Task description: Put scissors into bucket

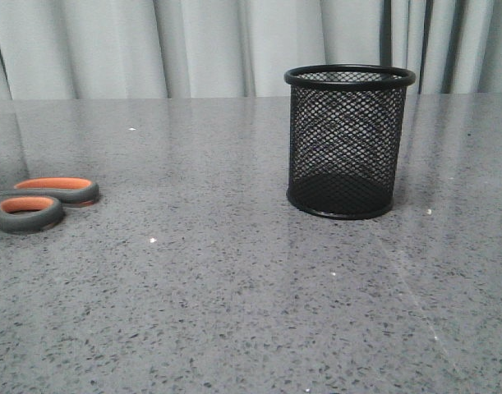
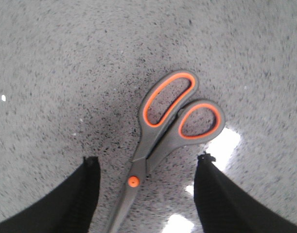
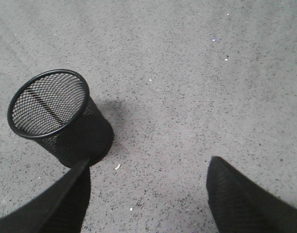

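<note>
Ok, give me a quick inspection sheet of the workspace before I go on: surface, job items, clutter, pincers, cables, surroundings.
Surface: grey speckled stone-look tabletop, a few small white specks.
Job items: grey-handled scissors with orange-lined loops lie flat at the far left, closed; black wire-mesh cylinder bucket stands upright right of centre, nothing seen inside.
Clutter: nothing seen.
Pincers: left pincer open, its black fingers either side of the scissors near the orange pivot, not touching; right pincer open, holding nothing, beside the bucket.
Cables: nothing seen.
Surroundings: pale grey curtain behind the table.
</note>
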You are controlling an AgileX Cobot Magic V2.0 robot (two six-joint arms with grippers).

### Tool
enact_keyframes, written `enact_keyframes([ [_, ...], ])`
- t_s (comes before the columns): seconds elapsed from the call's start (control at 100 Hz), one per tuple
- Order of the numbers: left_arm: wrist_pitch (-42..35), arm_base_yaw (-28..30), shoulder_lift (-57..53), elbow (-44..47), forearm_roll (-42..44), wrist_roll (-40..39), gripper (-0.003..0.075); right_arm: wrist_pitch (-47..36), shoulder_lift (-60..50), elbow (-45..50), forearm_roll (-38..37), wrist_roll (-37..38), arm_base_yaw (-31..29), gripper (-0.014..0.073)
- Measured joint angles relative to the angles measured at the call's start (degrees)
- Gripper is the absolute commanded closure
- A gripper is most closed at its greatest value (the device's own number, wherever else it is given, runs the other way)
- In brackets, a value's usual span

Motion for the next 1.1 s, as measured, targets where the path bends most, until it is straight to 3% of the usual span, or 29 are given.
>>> enact_keyframes([
  [0.12, 0.0, 0.0, 0.4, 0.0, 1.0, 6.5, 0.0330, 0.0, 0.0, 0.0, 0.0, -0.1, 0.7, 0.0137],
  [0.4, 0.0, -1.1, 3.1, -0.1, 3.2, 12.7, 0.0327, 0.0, 0.0, 0.0, 0.0, -0.1, 0.7, 0.0137],
  [0.73, -0.2, -7.7, 9.4, -0.1, 9.2, 14.4, 0.0327, 0.0, 0.0, 0.0, 0.0, -0.4, 0.7, 0.0137],
  [1.1, -0.6, -8.1, 14.6, -0.1, 10.9, 15.8, 0.0328, 0.0, 0.0, 0.0, -0.1, -0.4, 1.3, 0.0137],
])
